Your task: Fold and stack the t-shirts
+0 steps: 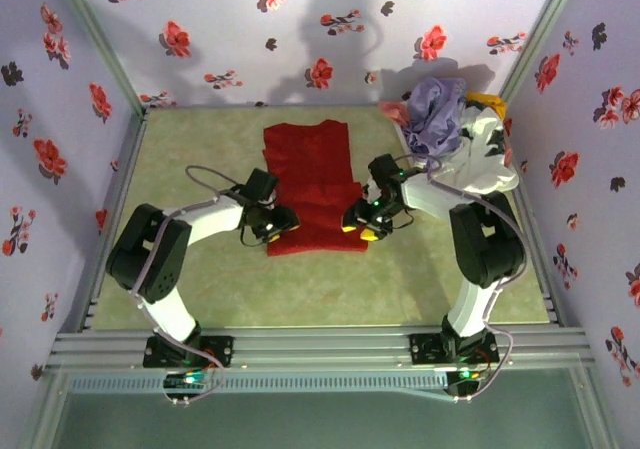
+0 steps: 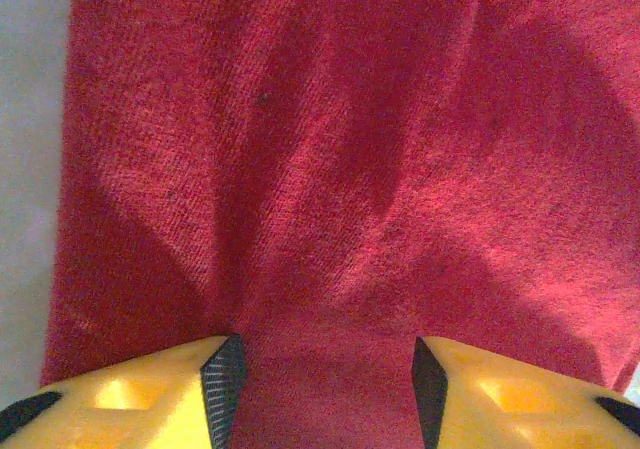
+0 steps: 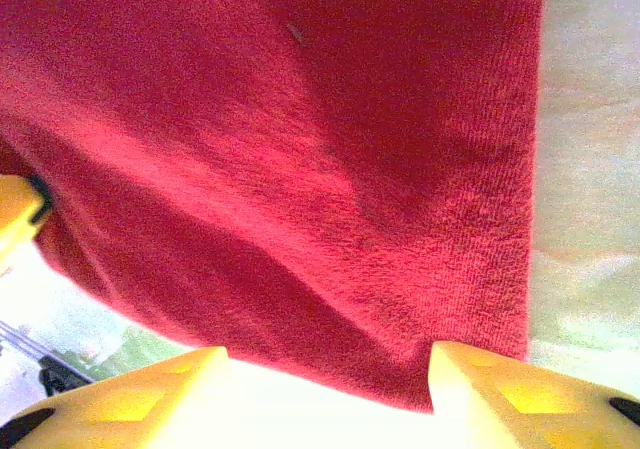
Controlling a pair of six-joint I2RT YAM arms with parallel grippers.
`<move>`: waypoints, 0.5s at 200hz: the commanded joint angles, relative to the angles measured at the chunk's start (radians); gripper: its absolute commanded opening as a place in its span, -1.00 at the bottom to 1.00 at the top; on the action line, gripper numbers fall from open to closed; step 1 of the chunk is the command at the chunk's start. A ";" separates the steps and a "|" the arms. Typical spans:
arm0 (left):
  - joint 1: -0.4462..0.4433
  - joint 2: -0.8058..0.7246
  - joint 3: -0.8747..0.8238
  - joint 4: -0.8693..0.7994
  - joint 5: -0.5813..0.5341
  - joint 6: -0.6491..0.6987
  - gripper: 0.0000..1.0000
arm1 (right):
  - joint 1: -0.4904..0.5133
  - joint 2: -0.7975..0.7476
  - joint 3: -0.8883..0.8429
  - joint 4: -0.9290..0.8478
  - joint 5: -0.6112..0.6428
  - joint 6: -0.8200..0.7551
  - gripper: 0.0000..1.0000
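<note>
One red t-shirt, one lavender t-shirt, one basket, two claws

white basket on green table, floral walls

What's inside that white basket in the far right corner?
A lavender-purple shirt bulges out on top, with pink fabric and yellow-orange fabric peeking out beside it. Whatever lies deeper in the basket is covered by them.

Seen from above, the left pincer and right pincer cover parts of the red t-shirt's side edges; both wrist views crop it.
</note>
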 commanded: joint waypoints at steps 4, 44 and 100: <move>-0.013 -0.038 -0.059 -0.116 -0.035 0.017 0.05 | 0.024 -0.029 0.006 0.010 0.002 0.039 0.12; -0.026 -0.080 -0.131 -0.096 -0.036 -0.007 0.06 | 0.077 0.027 -0.041 0.053 -0.018 0.090 0.12; -0.125 -0.183 -0.302 -0.057 -0.045 -0.096 0.06 | 0.151 -0.170 -0.233 0.069 -0.021 0.171 0.12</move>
